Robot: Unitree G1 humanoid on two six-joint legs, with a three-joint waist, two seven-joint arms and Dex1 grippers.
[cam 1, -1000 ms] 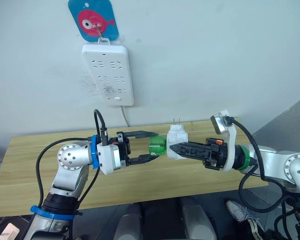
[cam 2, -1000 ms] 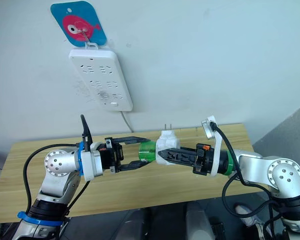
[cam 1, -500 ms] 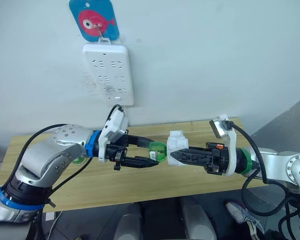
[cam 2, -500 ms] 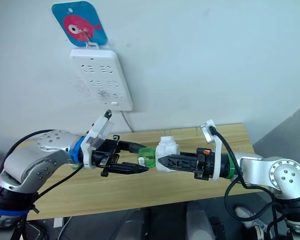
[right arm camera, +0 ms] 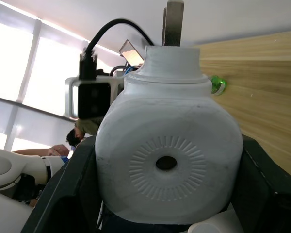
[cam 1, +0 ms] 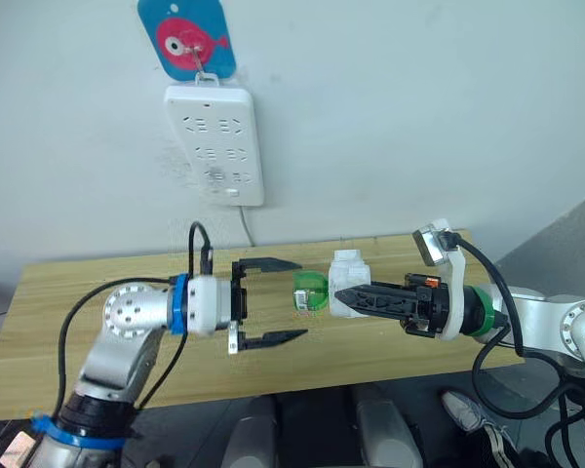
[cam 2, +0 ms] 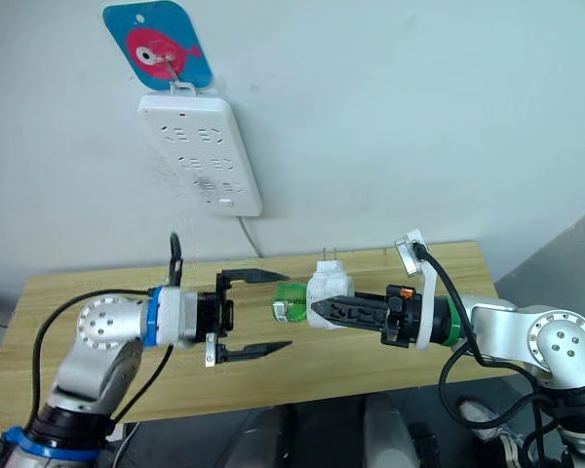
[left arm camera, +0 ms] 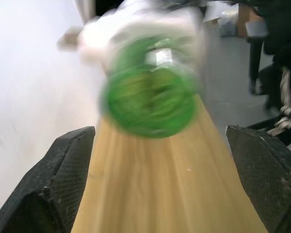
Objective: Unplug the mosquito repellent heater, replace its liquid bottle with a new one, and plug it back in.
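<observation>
Bottle-swap step: the mosquito repellent heater [cam 1: 349, 283] is unplugged, held over the table [cam 1: 68, 302] by the clamped right gripper [cam 1: 343, 293], prongs up. Small, white and rounded, its green bottle [cam 1: 310, 291] points at the left gripper [cam 1: 278, 300] — wide open, empty. Next, I'd guess: close on the bottle, twist it off.

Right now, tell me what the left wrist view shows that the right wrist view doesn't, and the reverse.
Left wrist view alone: the round base of the green bottle seen head-on, between the left gripper's wide-open fingers.

Right wrist view alone: the mosquito repellent heater's face with its round vent hole, its plug prongs pointing up, clamped between the right gripper's fingers.

Both share: the heater itself and the wooden table.
</observation>
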